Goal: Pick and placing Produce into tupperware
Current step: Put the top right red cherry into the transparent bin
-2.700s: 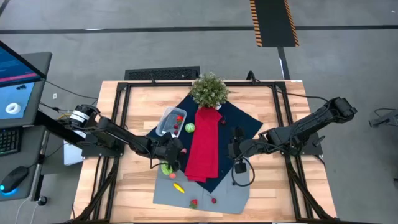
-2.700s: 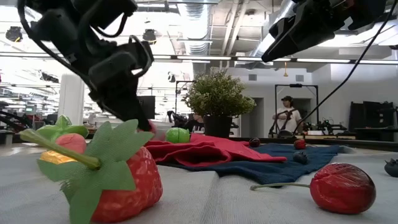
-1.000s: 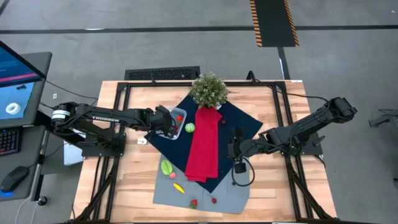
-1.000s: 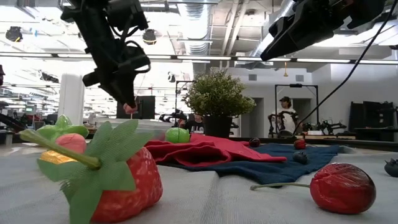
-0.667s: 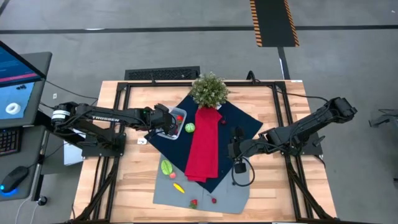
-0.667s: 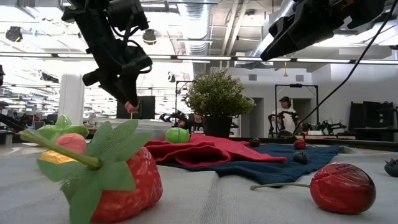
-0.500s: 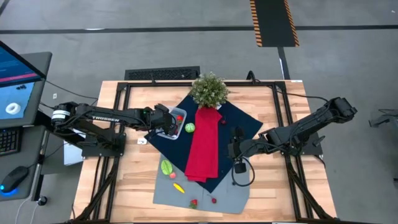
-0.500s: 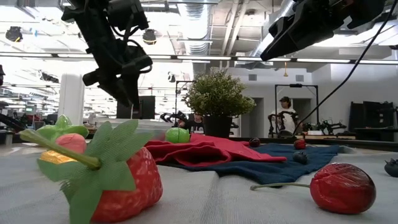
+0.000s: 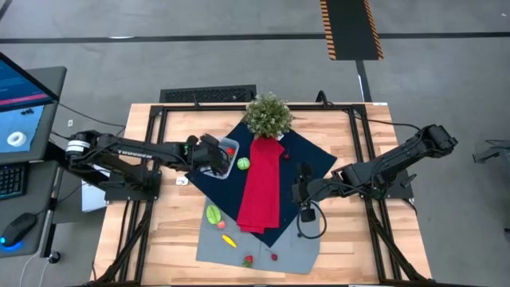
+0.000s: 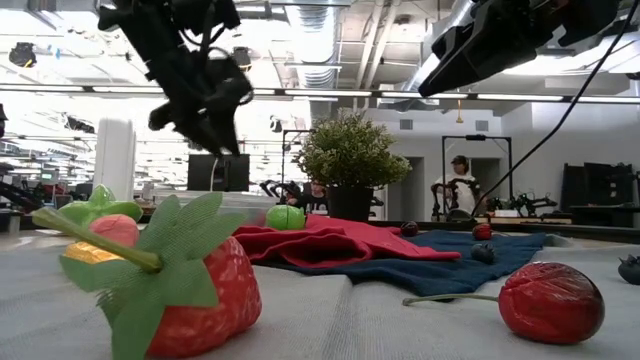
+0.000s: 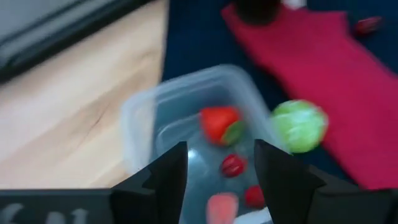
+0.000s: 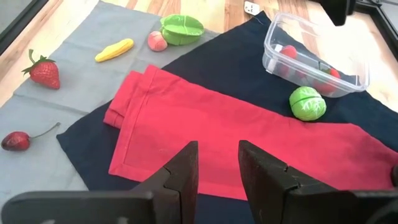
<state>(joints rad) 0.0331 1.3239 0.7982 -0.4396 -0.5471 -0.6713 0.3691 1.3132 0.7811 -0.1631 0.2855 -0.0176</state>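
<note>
The clear tupperware (image 9: 226, 147) (image 11: 134, 118) (image 12: 311, 59) sits on the navy cloth with a strawberry (image 11: 217, 121), small red berries and a pink piece (image 11: 221, 205) inside. My left gripper (image 9: 213, 155) (image 11: 221, 148) (image 10: 215, 135) hovers open above it, holding nothing. A green round piece (image 9: 243, 163) (image 11: 300, 126) lies beside the tupperware at the red cloth's edge. The green leafy piece (image 9: 213, 214) (image 12: 181, 28), pink piece (image 12: 157, 40), yellow one (image 12: 114, 50), strawberry (image 12: 43, 71) and cherry (image 12: 15, 140) lie on the grey mat. My right gripper (image 9: 300, 191) (image 12: 217, 146) waits open, right of the red cloth.
A bushy potted plant (image 9: 268, 114) stands at the far end of the red cloth strip (image 9: 260, 187). The navy cloth (image 9: 311, 159) and grey mat (image 9: 295, 247) cover the table's middle, with bare wood on both sides. A person (image 10: 462, 190) stands in the room behind.
My left gripper had a small pink piece at its fingertips over the tupperware; that piece no longer shows there, and the gripper has since risen a little. The right arm has kept still.
</note>
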